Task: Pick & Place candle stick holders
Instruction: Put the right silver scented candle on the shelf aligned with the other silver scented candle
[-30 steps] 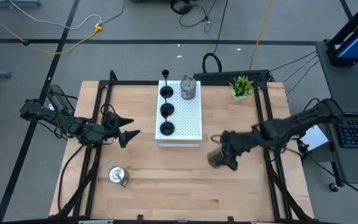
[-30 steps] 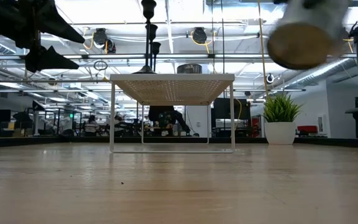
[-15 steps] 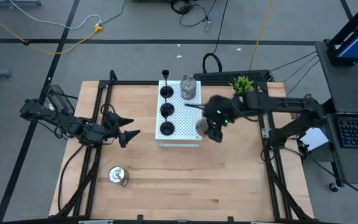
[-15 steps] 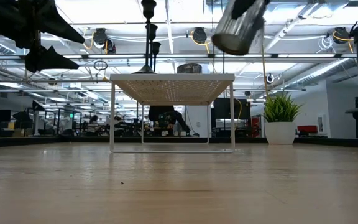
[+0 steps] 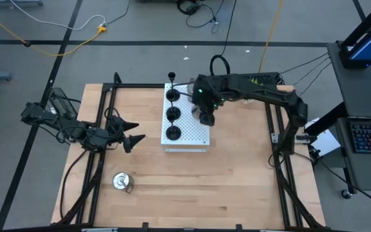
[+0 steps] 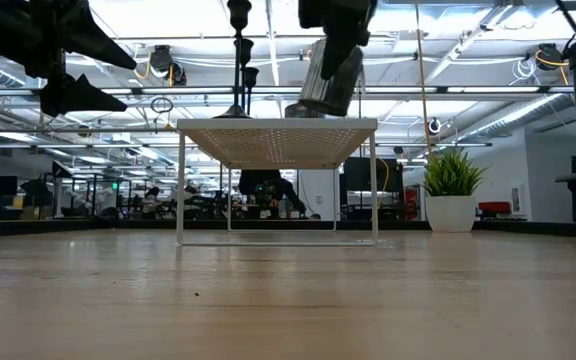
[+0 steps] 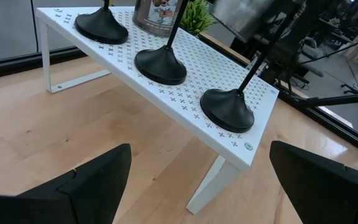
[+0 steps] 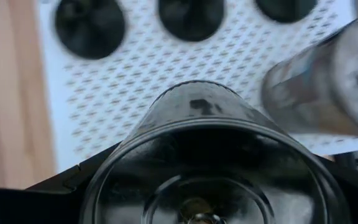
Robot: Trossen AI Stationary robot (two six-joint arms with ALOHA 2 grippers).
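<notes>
Starting at the left side: the left gripper [image 5: 134, 139] is parked above the desk [image 5: 237, 187] just left of the white perforated board [image 5: 198, 125], fingers spread wide and nothing held. One silver holder [image 5: 120, 182] is left sitting on the desk near the front, well apart from everything else.

On the board, three black holders [image 5: 172, 134] are lined up along its left edge, stems upright. A silver holder [image 7: 157, 12] is already stood at the far end of the board, beside the row.

Further right, the right gripper [image 5: 206, 115] is held over the right half of the board, fingers closed on another silver holder [image 6: 330, 78], which is seen tilted, with its lower edge right at board-top level. Whether it's actually touching yet can't be told. At the back right corner a small potted plant [image 6: 451, 195] is stood.

What could go wrong, probably: the cup is tilted, so if it's let go like this it could be tipped over or rolled off the board's edge. It's also being carried close to the placed silver one, so that could get knocked.
</notes>
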